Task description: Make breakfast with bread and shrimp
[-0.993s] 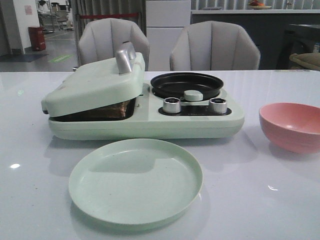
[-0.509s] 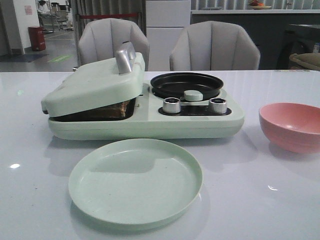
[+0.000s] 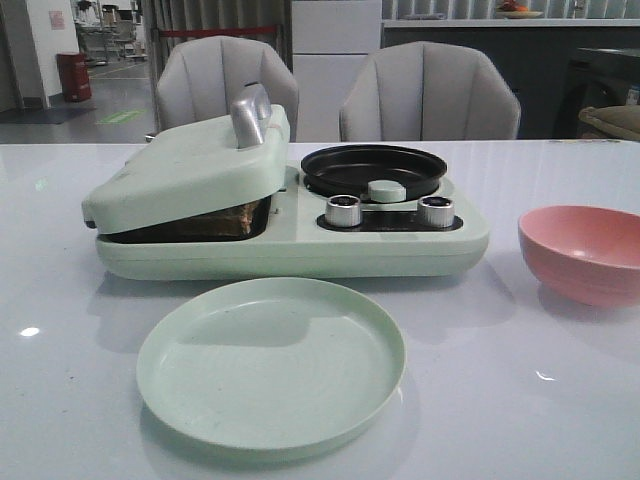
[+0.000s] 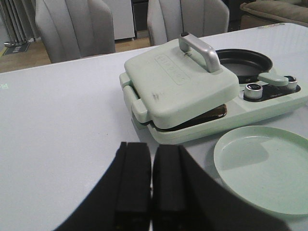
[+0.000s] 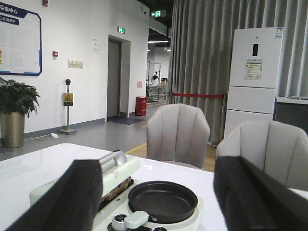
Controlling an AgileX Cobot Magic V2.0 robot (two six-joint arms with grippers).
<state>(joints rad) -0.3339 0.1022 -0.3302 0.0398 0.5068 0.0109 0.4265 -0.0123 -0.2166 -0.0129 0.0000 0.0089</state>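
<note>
Nearest the front camera, a pale green plate [image 3: 271, 362] lay bare on the white table [image 3: 60, 400], just in front of a mint green breakfast maker [image 3: 290, 245]. Off to the right, well apart from both, stood a pink bowl [image 3: 583, 252]. The left gripper [image 4: 151, 180] hung over bare table short of the appliance, its two black fingers [image 4: 132, 180] pressed together with nothing between them and touching nothing. The right gripper [image 5: 159, 192] sat spread wide in the air short of the appliance, its fingers [image 5: 72, 197] far apart and holding nothing. The maker's lid [image 3: 185, 170], with a silver handle [image 3: 250, 115], rested tilted over the left compartment, propped ajar on the bread [image 3: 225, 221], whose brown edge showed in the gap. On the right half sat a round black pan [image 3: 374, 168] behind two silver knobs [image 3: 343, 210]. No shrimp could be made out. Two grey chairs [image 3: 430, 95] stood beyond the table.
</note>
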